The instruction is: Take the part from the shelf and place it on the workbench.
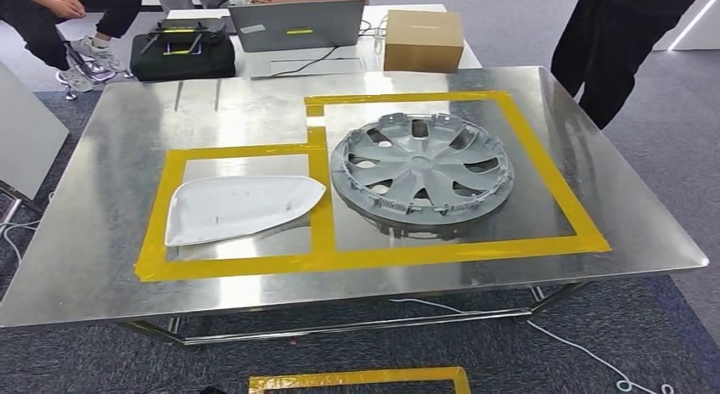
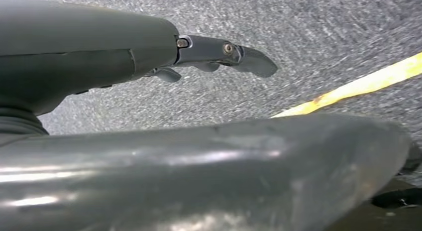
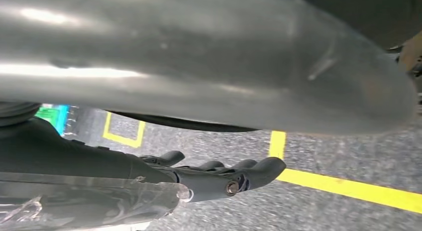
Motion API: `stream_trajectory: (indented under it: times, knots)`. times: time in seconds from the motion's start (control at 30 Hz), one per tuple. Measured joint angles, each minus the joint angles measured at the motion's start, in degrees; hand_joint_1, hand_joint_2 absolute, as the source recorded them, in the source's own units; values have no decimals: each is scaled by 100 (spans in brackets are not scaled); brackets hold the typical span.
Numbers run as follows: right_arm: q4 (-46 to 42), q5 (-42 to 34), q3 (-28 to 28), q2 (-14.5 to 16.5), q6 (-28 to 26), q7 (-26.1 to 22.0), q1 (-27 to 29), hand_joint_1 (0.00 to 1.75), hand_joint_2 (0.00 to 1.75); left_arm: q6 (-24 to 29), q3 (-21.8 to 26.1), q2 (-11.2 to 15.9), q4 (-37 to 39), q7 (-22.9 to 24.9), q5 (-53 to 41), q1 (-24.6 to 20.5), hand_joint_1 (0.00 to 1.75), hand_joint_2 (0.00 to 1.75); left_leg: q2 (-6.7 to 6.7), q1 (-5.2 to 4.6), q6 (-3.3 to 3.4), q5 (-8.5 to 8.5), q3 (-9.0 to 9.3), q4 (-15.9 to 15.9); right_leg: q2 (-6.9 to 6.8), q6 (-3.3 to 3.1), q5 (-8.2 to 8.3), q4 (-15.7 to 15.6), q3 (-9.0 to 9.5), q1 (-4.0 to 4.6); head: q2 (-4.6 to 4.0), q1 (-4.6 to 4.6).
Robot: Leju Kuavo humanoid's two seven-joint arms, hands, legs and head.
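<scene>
On the metal workbench [image 1: 102,165] a grey wheel cover [image 1: 422,172] lies flat inside the larger yellow-taped outline [image 1: 556,186]. A white mirror shell [image 1: 240,207] lies in the smaller taped box to its left. My left hand [image 2: 199,176] hangs over grey carpet, its fingers [image 2: 224,49] stretched out and apart from the thumb, holding nothing. My right hand [image 3: 199,66] also hangs above the floor, its fingers [image 3: 234,178] extended and empty.
Behind the workbench, a white table carries a laptop [image 1: 297,25], a cardboard box [image 1: 423,39] and a black case [image 1: 182,50]. One person sits at the back left [image 1: 51,12], another stands at the back right [image 1: 620,46]. Yellow floor tape [image 1: 361,379] and a white cable [image 1: 577,347] lie near the bench.
</scene>
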Motion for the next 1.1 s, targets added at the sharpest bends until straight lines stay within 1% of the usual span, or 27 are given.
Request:
stream_trajectory:
  times: [0.07,0.1,0.13,0.17,0.23,0.27,0.3,0.33,0.37,0.4,0.43,0.47,0.5,0.57,0.6,0.63,0.67,0.73,0.77,0.8,0.83,0.9,0.93,0.97,1.0,1.03,1.1]
  knots:
    - [0,0,2,0,0,0,-20,0,0,0,-6,-1,1,0,0,-1,0,0,-3,-13,-25,64,-58,4,0,-64,221,-893,641,25,0,2]
    - [0,0,3,0,0,-2,-34,0,0,0,-9,-1,1,1,0,0,0,0,-3,-17,-49,94,-75,5,0,-85,300,-1231,867,41,0,-5]
    - [0,0,4,1,0,-4,-47,0,0,0,-11,-1,1,1,0,-3,0,0,-1,-18,-77,123,-86,9,1,-105,324,-1429,980,58,0,-7]
    - [0,0,5,1,0,-6,-55,0,0,0,-14,-2,1,2,0,-5,0,0,1,-17,-111,153,-95,8,2,-121,329,-1488,990,72,0,-13]
    - [1,0,7,4,-1,-7,-52,0,0,1,-19,-2,1,2,0,-5,0,0,0,-11,-182,192,-118,10,-5,-186,396,-1512,919,69,0,-14]
    - [1,0,7,5,-3,-4,-53,0,0,1,-21,1,1,2,0,0,0,0,-2,-10,-216,125,-154,57,-12,-226,443,-1529,885,56,0,-22]
    - [1,-1,7,7,-5,-2,-55,0,0,2,-24,4,1,1,0,5,0,0,-4,-5,-251,-46,-227,210,-19,-263,503,-1550,845,41,0,-35]
    - [1,-1,7,9,-6,-1,-57,0,0,2,-27,8,1,1,0,6,0,0,-5,7,-281,-297,-334,476,-27,-288,563,-1560,792,29,0,-50]
    - [1,-2,7,10,-7,1,-57,0,0,2,-30,7,1,2,0,5,0,0,-4,15,-310,-584,-462,839,-27,-303,618,-1560,727,28,0,-67]
    - [1,-2,7,10,-6,2,-52,0,0,2,-33,6,1,1,0,3,0,0,-4,26,-335,-811,-578,1218,-32,-302,673,-1556,659,26,0,-77]
    - [1,-2,7,11,-5,3,-48,0,0,2,-36,5,1,2,0,3,0,0,-4,35,-353,-917,-632,1489,-37,-293,723,-1550,587,24,0,-76]
    - [2,-2,7,11,-4,4,-45,0,0,2,-37,5,1,2,0,4,0,0,-3,43,-368,-902,-599,1589,-41,-277,769,-1541,516,19,0,-76]
    - [2,-2,7,12,-5,4,-45,0,0,2,-39,7,1,2,0,5,0,0,-3,53,-381,-784,-455,1467,-42,-255,811,-1528,448,8,0,-76]
    - [1,-2,7,12,-14,-8,-47,0,0,5,-42,4,2,17,5,-8,0,0,-2,83,-415,-511,86,751,-39,-195,878,-1477,326,-11,0,-82]
    - [0,-3,7,10,-23,-18,-48,0,0,7,-43,-3,3,31,11,-20,0,0,-19,92,-406,-451,343,374,-34,-160,905,-1438,271,-11,0,-90]
    - [-1,-3,7,9,-31,-30,-48,0,0,9,-43,-13,5,49,20,-30,0,0,-32,99,-380,-447,505,113,-30,-124,933,-1404,233,-3,0,-92]
    - [-2,-5,7,7,-37,-42,-48,0,0,13,-43,-23,8,68,28,-36,0,0,-45,96,-335,-470,575,-13,-25,-92,964,-1382,209,7,0,-96]
    - [-2,-8,7,7,-39,-57,-36,0,0,21,-42,-32,15,98,36,-25,0,0,-44,84,-209,-457,529,-26,-21,-31,1018,-1374,187,-4,0,-83]
    - [-2,-10,7,7,-39,-62,-24,0,0,24,-40,-33,18,107,37,-20,0,0,-35,79,-148,-427,505,-22,-22,-7,975,-1332,162,-17,0,-78]
    - [-2,-10,7,7,-39,-63,-13,0,0,26,-39,-33,20,109,37,-15,0,0,-25,78,-94,-388,473,-23,-24,16,847,-1195,102,-26,0,-66]
    - [-2,-11,7,7,-39,-63,-4,0,0,26,-39,-34,22,109,37,-14,0,0,-16,76,-50,-342,430,-26,-26,35,638,-924,-5,-29,0,-53]
    - [-2,-11,7,7,-39,-64,-2,0,0,26,-39,-37,24,110,37,-9,0,0,-11,55,-12,-251,320,-23,-27,53,142,-130,-279,-23,0,-32]
    - [-2,-11,7,7,-38,-64,-1,0,0,26,-39,-39,26,112,37,-5,0,0,-8,41,-6,-205,262,-21,-27,51,-16,183,-358,-21,0,-28]
    - [-2,-11,7,7,-38,-65,2,0,0,26,-39,-40,27,114,37,-2,0,0,-6,27,-3,-164,207,-20,-27,38,-69,299,-335,-17,0,-27]
    - [-2,-11,7,7,-37,-66,5,0,0,26,-39,-40,28,116,37,1,0,0,-5,14,-3,-127,162,-19,-27,12,-20,175,-188,-9,0,-27]
    - [-2,-11,7,7,-36,-67,6,0,0,27,-39,-40,29,118,36,2,0,0,-7,3,-7,-94,128,-19,-27,-29,108,-180,79,6,0,-27]
    - [-2,-11,7,5,-35,-72,-11,0,0,36,-40,-45,29,118,27,2,0,0,-6,-18,-30,-38,79,-12,-35,-119,322,-1053,658,51,0,-30]
